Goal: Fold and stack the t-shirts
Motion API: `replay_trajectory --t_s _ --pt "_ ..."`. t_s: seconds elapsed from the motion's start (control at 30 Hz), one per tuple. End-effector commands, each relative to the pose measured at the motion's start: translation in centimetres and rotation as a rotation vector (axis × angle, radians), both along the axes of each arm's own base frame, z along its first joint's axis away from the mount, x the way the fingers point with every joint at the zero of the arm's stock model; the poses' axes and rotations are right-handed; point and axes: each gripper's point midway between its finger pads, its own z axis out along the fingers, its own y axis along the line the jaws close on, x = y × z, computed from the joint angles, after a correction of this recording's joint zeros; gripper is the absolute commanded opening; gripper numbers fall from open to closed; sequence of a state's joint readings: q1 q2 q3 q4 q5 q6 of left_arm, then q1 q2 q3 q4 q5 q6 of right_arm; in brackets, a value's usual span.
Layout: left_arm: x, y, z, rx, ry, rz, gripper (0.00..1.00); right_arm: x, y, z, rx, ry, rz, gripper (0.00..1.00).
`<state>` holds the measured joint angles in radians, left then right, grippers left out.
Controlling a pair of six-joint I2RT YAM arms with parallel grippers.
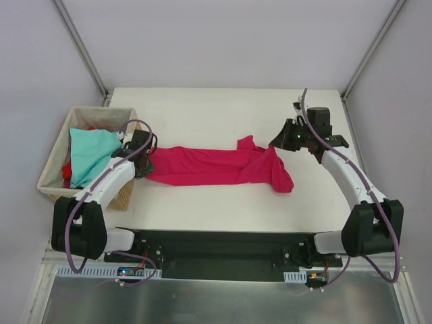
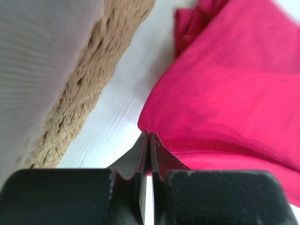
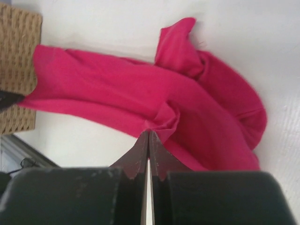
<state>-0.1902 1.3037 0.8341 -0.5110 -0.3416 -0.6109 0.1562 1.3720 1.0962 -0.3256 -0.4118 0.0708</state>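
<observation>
The crimson-magenta t-shirt (image 1: 216,166) is stretched left to right across the middle of the table, its right end bunched and drooping. My left gripper (image 1: 144,162) is shut on its left edge (image 2: 154,126) beside the basket. My right gripper (image 1: 278,145) is shut on a pinched fold of its right end (image 3: 164,119), held a little above the table. The light teal t-shirt (image 1: 93,154) lies in the wicker basket (image 1: 55,156), with the red t-shirt (image 1: 67,173) peeking out beneath it.
The wicker basket stands at the table's left edge, right beside my left arm; its woven wall (image 2: 89,79) fills the left of the left wrist view. The white table (image 1: 216,111) runs behind the shirt. Metal frame posts stand at the far corners.
</observation>
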Motion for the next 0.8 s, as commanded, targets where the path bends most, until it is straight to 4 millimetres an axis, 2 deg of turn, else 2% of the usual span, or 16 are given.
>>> replay_trajectory --t_s 0.0,0.1,0.13,0.17,0.2,0.3,0.33,0.37,0.4,0.47,0.5,0.57,0.6,0.67,0.7,0.77 --pt "2.5 -1.2 5.3 -0.048 -0.149 -0.047 0.0 -1.1 1.9 5.1 0.1 -0.154 0.104 0.0" --pt "5.0 -1.8 10.0 -0.056 -0.264 -0.092 0.0 -0.6 1.4 9.6 0.091 -0.279 0.102 0.0" --pt "6.4 -2.0 13.1 -0.048 -0.335 -0.118 0.0 -0.1 1.3 13.2 0.099 -0.353 0.099 0.0" --pt "7.2 -2.0 14.6 -0.039 -0.364 -0.129 0.0 0.6 0.9 14.6 0.103 -0.381 0.091 0.0" --pt "8.4 -2.1 18.0 -0.028 -0.44 -0.15 0.0 1.1 0.7 18.7 0.122 -0.465 0.087 0.0" --pt "10.1 -2.4 22.6 -0.012 -0.534 -0.179 0.0 3.0 -0.5 23.4 0.165 -0.53 0.054 0.01" --pt "10.7 -2.4 26.0 -0.005 -0.605 -0.192 0.0 3.2 -0.8 27.2 0.175 -0.607 0.047 0.0" --pt "11.3 -2.5 27.2 0.001 -0.63 -0.196 0.0 3.8 -1.7 28.4 0.174 -0.627 0.021 0.01" --pt "11.6 -2.4 30.3 0.009 -0.696 -0.203 0.0 5.2 -2.0 28.5 0.175 -0.616 0.004 0.0" --pt "12.6 -2.5 32.5 0.023 -0.739 -0.215 0.0 5.2 -2.8 33.1 0.196 -0.704 -0.016 0.0" --pt "12.7 -2.6 35.6 0.031 -0.806 -0.224 0.0 6.2 -2.6 33.5 0.207 -0.71 -0.009 0.0" --pt "13.4 -2.8 37.5 0.036 -0.844 -0.238 0.0 5.8 -2.3 36.5 0.232 -0.773 0.009 0.0" --pt "13.2 -2.7 39.8 0.039 -0.897 -0.241 0.0 5.9 -3.0 37.7 0.235 -0.815 -0.001 0.01" --pt "13.5 -2.7 41.1 0.048 -0.925 -0.242 0.0 5.7 -3.2 39.4 0.271 -0.85 -0.003 0.01" --pt "13.2 -2.6 42.9 0.054 -0.968 -0.242 0.0 5.6 -3.4 40.6 0.278 -0.899 0.002 0.01" --pt "13.5 -2.8 43.8 0.056 -0.987 -0.249 0.0 5.3 -3.5 41.9 0.299 -0.933 0.003 0.0"
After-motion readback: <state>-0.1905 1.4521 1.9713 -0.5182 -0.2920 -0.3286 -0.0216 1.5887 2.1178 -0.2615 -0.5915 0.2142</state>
